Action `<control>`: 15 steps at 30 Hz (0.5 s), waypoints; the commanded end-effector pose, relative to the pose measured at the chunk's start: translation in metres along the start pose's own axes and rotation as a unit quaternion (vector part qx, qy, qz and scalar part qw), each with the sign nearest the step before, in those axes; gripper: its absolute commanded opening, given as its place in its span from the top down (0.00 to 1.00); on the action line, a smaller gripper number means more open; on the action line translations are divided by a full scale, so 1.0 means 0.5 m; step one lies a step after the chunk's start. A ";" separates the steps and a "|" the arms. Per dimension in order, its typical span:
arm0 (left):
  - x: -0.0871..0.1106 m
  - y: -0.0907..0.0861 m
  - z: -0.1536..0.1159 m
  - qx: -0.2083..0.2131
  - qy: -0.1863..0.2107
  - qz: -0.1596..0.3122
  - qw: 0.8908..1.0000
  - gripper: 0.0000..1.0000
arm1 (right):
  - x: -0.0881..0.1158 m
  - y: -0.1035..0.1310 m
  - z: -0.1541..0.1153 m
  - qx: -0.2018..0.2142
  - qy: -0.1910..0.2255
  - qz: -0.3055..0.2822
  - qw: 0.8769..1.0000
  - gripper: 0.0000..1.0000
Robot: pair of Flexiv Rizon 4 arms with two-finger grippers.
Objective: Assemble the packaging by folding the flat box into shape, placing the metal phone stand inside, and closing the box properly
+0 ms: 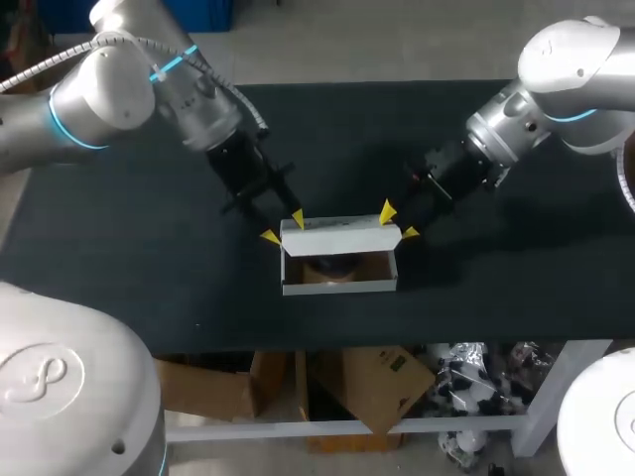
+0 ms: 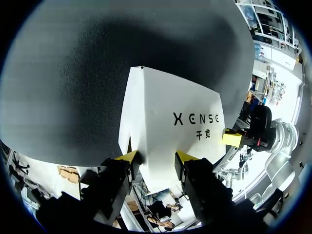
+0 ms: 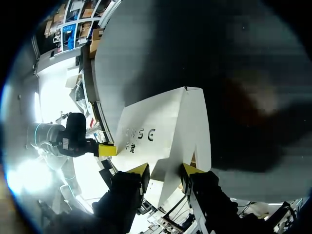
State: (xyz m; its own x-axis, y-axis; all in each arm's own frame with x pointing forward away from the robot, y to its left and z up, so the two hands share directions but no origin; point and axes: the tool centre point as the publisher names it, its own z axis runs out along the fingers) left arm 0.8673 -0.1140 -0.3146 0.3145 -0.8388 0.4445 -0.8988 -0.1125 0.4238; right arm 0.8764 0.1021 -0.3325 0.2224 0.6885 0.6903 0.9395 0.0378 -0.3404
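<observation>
Left gripper [image 1: 283, 227] straddles the left end of the upright lid flap [image 1: 340, 236]. Clamped on it or merely bracketing it: cannot tell.

Box [image 1: 339, 287] stands folded at mid worktop [image 1: 129, 258], top open. A dark item inside is probably the phone stand [image 1: 332, 266].

Right gripper [image 1: 398, 221] mirrors this at the flap's right end. Grip state likewise cannot be told.

Judgement: holding both ends keeps the flap square for folding it down evenly. Closing is not yet done.

Only the head view shows the box interior and its load. The wrist views show the flap's outer face filling each gripper's span, and each shows the opposite arm's yellow tip at the far end.
</observation>
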 end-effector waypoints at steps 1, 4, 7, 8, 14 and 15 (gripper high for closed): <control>0.009 -0.005 0.002 -0.003 -0.002 -0.002 1.000 0.52 | 0.007 0.004 0.001 0.006 -0.001 0.001 1.000 0.56; 0.011 -0.005 0.001 -0.004 -0.001 -0.004 1.000 0.53 | 0.007 0.004 0.001 0.007 -0.002 0.001 1.000 0.56; 0.012 -0.005 -0.001 -0.005 -0.001 -0.005 1.000 0.53 | 0.008 0.006 0.000 0.008 -0.004 0.001 1.000 0.56; 0.013 -0.006 -0.001 -0.005 -0.001 -0.006 1.000 0.52 | 0.009 0.007 0.001 0.008 -0.004 0.001 1.000 0.56; 0.014 -0.007 -0.005 -0.008 0.001 -0.010 1.000 0.53 | 0.015 0.010 0.000 0.011 -0.008 0.000 1.000 0.56; 0.014 -0.007 -0.005 -0.009 0.001 -0.011 1.000 0.53 | 0.016 0.011 0.000 0.011 -0.008 0.000 1.000 0.56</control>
State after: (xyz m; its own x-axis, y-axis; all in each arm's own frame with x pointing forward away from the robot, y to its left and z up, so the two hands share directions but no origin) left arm 0.8710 -0.1150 -0.3120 0.3352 -0.8333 0.4397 -0.8882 -0.1238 0.4424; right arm 0.8798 0.1035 -0.3301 0.2189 0.6972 0.6826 0.9365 0.0463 -0.3476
